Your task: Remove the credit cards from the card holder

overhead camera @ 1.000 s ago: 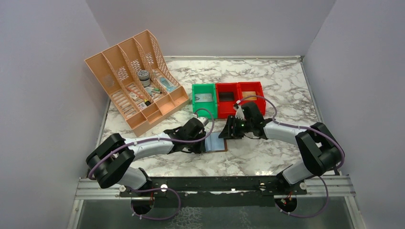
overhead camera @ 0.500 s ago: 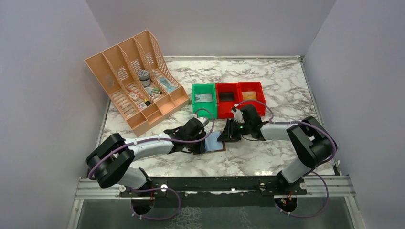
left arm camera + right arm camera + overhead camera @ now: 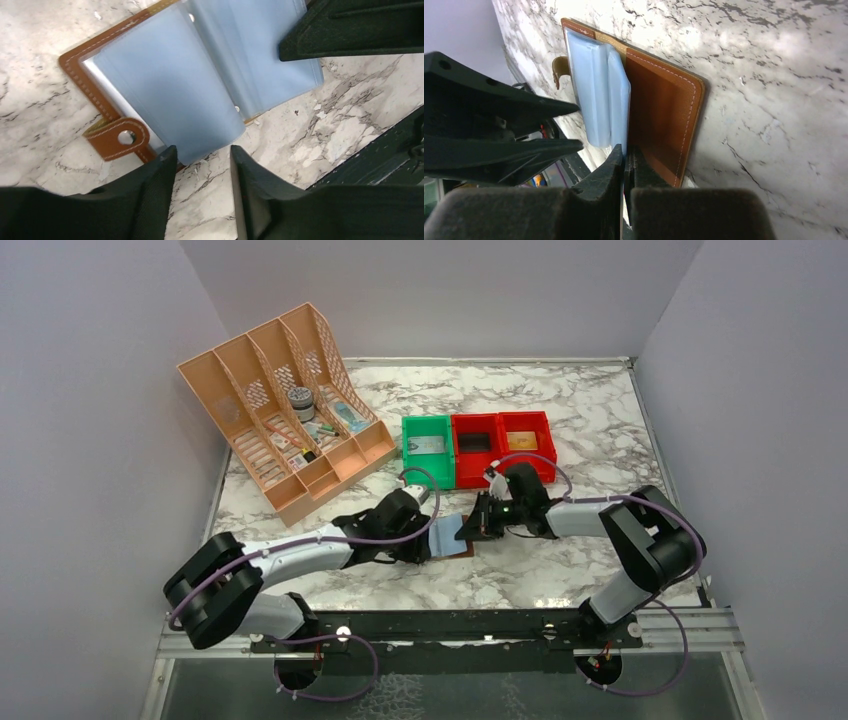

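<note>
Light: we see bright, even overhead | shadows: soft | glare: sheen on near table (image 3: 545, 590) | blur: we find close fingers (image 3: 145, 200) soft

OPEN ON THE TABLETOP: A brown leather bifold card holder (image 3: 462, 546) lies open at the front centre of the white marble tabletop (image 3: 590, 410). The jaws of the left arm (image 3: 300, 550) are at its left edge, and the jaws of the right arm (image 3: 580, 515) at its right. Its pale blue plastic sleeves (image 3: 596, 95) are spread to both sides, one held up by the right jaws. Behind it a green plastic bin (image 3: 426, 421) stands in a row with two red plastic bins (image 3: 498, 430) to its right. A peach plastic slotted file organiser (image 3: 215, 390) sits back left, well apart.
</note>
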Tool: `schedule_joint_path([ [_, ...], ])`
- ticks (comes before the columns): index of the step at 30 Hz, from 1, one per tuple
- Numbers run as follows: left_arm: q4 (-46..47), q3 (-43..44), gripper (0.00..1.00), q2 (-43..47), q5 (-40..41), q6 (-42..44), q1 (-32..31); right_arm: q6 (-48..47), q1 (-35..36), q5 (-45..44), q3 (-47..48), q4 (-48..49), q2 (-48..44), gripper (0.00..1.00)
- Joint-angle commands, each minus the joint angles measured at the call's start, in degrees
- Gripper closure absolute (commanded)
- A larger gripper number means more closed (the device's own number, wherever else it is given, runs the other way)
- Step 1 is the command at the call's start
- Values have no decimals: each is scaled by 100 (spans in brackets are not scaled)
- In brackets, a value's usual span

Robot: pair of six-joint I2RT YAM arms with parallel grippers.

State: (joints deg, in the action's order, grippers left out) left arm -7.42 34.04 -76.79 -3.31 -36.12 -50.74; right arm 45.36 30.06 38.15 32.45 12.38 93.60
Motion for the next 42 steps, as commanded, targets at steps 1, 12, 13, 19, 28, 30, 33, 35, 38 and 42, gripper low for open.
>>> schedule_joint_path([
  [1, -21, -149, 47, 487, 489, -316, -32, -189, 43, -454, -155, -306, -331, 99],
  [12, 735, -375, 24, 542, 601, -1449, -16, -112, 43, -192, -608, 109, -311, 99],
  [13, 779, -392, 23, 528, 591, -1518, -19, -127, 42, -167, -582, 108, -282, 99],
  [19, 841, -394, 26, 348, 508, -1589, -15, -125, 43, -54, -520, 135, -197, 99],
  [28, 88, -59, 28, -73, 597, -1527, -78, -121, 43, -93, -529, 69, -265, 99],
  [30, -32, -64, 28, -76, 658, -1442, -104, -116, 41, -117, -535, 67, -278, 99],
  [33, -360, 25, 28, -76, 827, -1314, -128, -100, 39, -123, -532, 63, -260, 99],
  [35, -520, 78, 28, -37, 898, -1255, -139, -83, 42, -110, -538, 83, -247, 99],
  [38, -325, 58, 28, -56, 746, -1213, -142, -69, 43, -62, -556, 158, -205, 99],
  [42, 923, -143, 37, -414, 74, -1349, -153, -8, 43, 155, -546, 333, -71, 99],
])
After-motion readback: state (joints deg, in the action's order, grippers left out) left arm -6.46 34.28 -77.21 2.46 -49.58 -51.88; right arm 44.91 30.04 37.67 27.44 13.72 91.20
